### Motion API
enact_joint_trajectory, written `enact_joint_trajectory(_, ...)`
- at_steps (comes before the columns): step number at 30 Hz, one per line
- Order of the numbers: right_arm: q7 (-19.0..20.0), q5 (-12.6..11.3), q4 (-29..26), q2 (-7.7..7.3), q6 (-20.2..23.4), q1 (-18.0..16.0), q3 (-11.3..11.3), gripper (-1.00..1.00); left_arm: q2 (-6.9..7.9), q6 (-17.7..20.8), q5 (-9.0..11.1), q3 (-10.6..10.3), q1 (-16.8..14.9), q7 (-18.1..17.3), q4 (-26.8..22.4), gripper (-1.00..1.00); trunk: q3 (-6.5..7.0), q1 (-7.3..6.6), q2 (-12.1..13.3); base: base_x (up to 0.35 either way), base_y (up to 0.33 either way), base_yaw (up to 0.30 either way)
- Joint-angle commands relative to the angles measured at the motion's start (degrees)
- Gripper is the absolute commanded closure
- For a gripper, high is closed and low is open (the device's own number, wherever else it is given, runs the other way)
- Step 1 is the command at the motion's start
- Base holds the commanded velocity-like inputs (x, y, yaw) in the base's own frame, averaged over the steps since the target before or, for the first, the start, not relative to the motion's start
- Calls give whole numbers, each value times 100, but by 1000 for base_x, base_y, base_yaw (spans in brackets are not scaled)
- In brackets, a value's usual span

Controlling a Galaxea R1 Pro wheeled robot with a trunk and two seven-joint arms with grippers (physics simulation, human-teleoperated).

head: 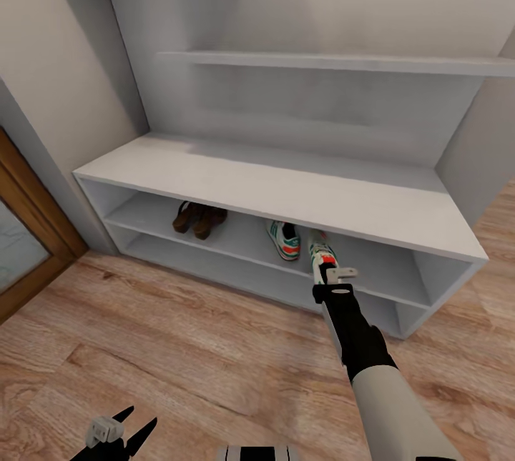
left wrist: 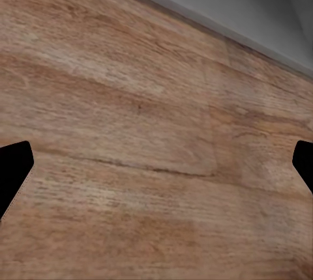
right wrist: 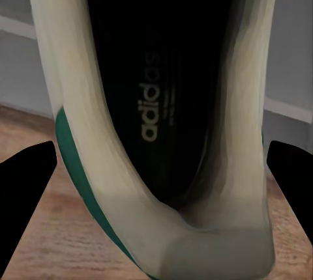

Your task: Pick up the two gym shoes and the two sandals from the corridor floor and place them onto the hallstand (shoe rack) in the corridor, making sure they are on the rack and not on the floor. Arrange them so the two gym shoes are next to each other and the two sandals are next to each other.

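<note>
Two sandals (head: 198,219) and one gym shoe (head: 284,240) sit on the rack (head: 286,193) shelf, and we find the right gripper (head: 325,268) at the second shoe (head: 321,248) beside its mate, fingers closed on the heel, pairing them.

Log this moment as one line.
right claw: at second gym shoe, grip closed | first gym shoe, sandals: shelved | left claw: open

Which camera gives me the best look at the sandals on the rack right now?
The head view: the sandals sit side by side on the hallstand's upper open tier, left of the gym shoes. The left wrist view shows floor; the right wrist view a gym shoe's inside.
</note>
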Motion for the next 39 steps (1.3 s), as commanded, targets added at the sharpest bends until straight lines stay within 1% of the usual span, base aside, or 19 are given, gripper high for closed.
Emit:
enact_joint_trajectory(1,2,24,-6,5,27,-3,-11,100,0,-32,4,10,-3,-23,7,-100,-5,0,-2,111,0,0)
enact_joint_trajectory(11,7,32,-5,5,27,-1,-11,100,0,-31,4,10,-4,-21,7,-100,-5,0,-2,21,0,0)
enact_joint_trajectory(19,7,32,-8,5,27,3,-11,100,0,-31,5,10,-7,-20,7,-100,-5,0,-2,166,0,0)
enact_joint_trajectory(26,3,32,-15,5,27,5,-11,100,0,-31,4,10,-3,-24,7,-100,-5,0,-2,37,0,0)
enact_joint_trajectory(39,1,43,-23,5,27,5,-26,100,0,-31,6,6,-7,-24,7,-100,-5,0,-2,103,0,0)
